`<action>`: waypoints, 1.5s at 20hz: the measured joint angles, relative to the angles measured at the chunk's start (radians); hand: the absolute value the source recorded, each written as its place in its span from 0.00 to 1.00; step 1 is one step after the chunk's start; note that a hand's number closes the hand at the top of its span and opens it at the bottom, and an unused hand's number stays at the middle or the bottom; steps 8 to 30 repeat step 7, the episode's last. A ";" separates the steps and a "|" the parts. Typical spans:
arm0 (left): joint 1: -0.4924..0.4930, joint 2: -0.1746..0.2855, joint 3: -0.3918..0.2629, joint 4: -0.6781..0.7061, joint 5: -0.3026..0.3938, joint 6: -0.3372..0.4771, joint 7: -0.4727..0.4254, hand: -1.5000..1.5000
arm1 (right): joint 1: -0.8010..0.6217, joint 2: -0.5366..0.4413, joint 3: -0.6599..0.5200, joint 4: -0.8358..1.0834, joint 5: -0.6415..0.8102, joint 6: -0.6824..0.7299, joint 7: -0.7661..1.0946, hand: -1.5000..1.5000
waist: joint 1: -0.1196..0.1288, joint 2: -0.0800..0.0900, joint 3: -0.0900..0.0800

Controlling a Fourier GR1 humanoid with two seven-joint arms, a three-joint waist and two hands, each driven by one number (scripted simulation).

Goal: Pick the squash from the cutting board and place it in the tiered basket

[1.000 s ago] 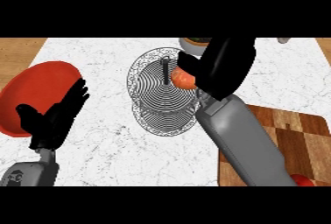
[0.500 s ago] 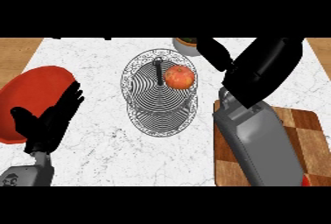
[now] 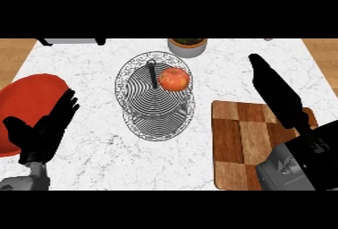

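Orange squash (image 3: 174, 78) lies in tiered basket (image 3: 142, 120), apart from straight-fingered right hand (image 3: 277, 94)

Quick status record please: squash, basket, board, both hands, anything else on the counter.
squash: in the tiered basket's top tier, right of the centre post
tiered basket: wire, at the centre of the marble counter
cutting board: right of the basket, squash not on it
right hand: open, fingers straight, holds nothing, above the board's far end
left hand: open, resting at the lower left, beside the red plate
grey pot: behind the basket
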 measured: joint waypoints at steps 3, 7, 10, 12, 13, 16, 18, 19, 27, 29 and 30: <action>-0.003 0.007 0.009 -0.001 0.000 0.002 0.005 0.50 | 0.116 0.000 0.062 -0.168 0.045 0.037 0.007 0.00 | -0.011 -0.002 0.000; 0.013 0.002 0.007 -0.035 0.001 0.006 0.019 0.50 | 0.276 -0.001 0.137 -0.369 0.083 0.078 -0.013 0.00 | -0.012 -0.002 0.000; 0.013 0.002 0.007 -0.035 0.001 0.006 0.019 0.50 | 0.276 -0.001 0.137 -0.369 0.083 0.078 -0.013 0.00 | -0.012 -0.002 0.000; 0.013 0.002 0.007 -0.035 0.001 0.006 0.019 0.50 | 0.276 -0.001 0.137 -0.369 0.083 0.078 -0.013 0.00 | -0.012 -0.002 0.000; 0.013 0.002 0.007 -0.035 0.001 0.006 0.019 0.50 | 0.276 -0.001 0.137 -0.369 0.083 0.078 -0.013 0.00 | -0.012 -0.002 0.000; 0.013 0.002 0.007 -0.035 0.001 0.006 0.019 0.50 | 0.276 -0.001 0.137 -0.369 0.083 0.078 -0.013 0.00 | -0.012 -0.002 0.000; 0.013 0.002 0.007 -0.035 0.001 0.006 0.019 0.50 | 0.276 -0.001 0.137 -0.369 0.083 0.078 -0.013 0.00 | -0.012 -0.002 0.000; 0.013 0.002 0.007 -0.035 0.001 0.006 0.019 0.50 | 0.276 -0.001 0.137 -0.369 0.083 0.078 -0.013 0.00 | -0.012 -0.002 0.000; 0.013 0.002 0.007 -0.035 0.001 0.006 0.019 0.50 | 0.276 -0.001 0.137 -0.369 0.083 0.078 -0.013 0.00 | -0.012 -0.002 0.000; 0.013 0.002 0.007 -0.035 0.001 0.006 0.019 0.50 | 0.276 -0.001 0.137 -0.369 0.083 0.078 -0.013 0.00 | -0.012 -0.002 0.000; 0.013 0.002 0.007 -0.035 0.001 0.006 0.019 0.50 | 0.276 -0.001 0.137 -0.369 0.083 0.078 -0.013 0.00 | -0.012 -0.002 0.000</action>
